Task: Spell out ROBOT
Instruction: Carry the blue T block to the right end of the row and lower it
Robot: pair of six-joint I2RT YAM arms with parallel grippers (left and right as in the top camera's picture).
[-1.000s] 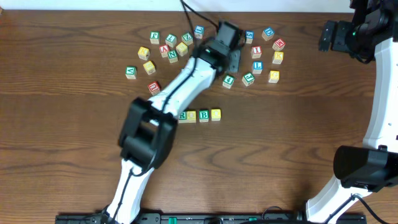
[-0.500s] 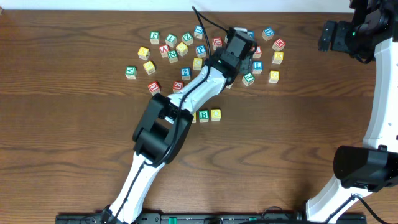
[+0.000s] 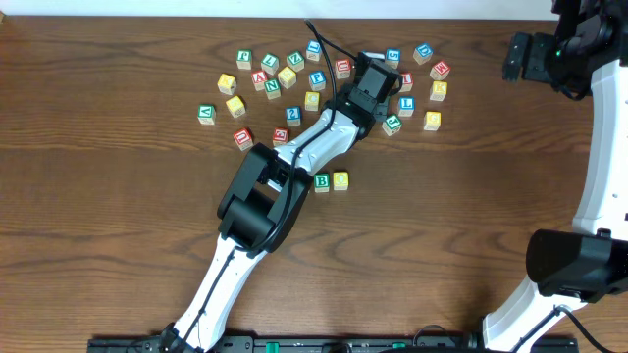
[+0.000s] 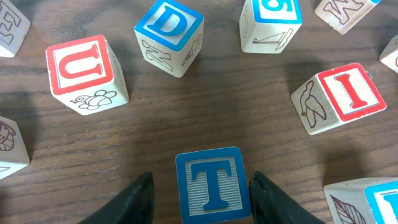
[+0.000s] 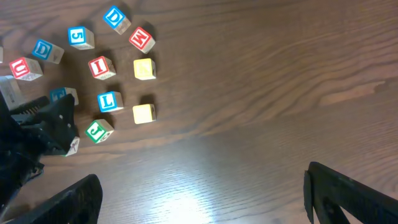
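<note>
A blue-framed T cube (image 4: 212, 185) stands on the table between the fingers of my left gripper (image 4: 201, 182). The jaws are open. The right finger is close to the cube's side and a gap shows on the left. Overhead, the left gripper (image 3: 373, 76) reaches into the far cluster and covers the T. In the row near the table's middle I see the green-framed B (image 3: 321, 181) and a yellow cube (image 3: 340, 179). The arm hides the row's left part. My right gripper (image 5: 202, 196) hangs wide open over bare wood with nothing in it.
Around the T stand a red U (image 4: 84, 71), a blue D (image 4: 169, 31), a blue 5 (image 4: 270, 18) and a red I (image 4: 345, 96). Several more cubes are scattered across the far table (image 3: 265, 78). The right arm (image 3: 535, 57) sits at the far right.
My left arm lowered into the far cluster and now covers the left half of the row. The right arm has not moved.
</note>
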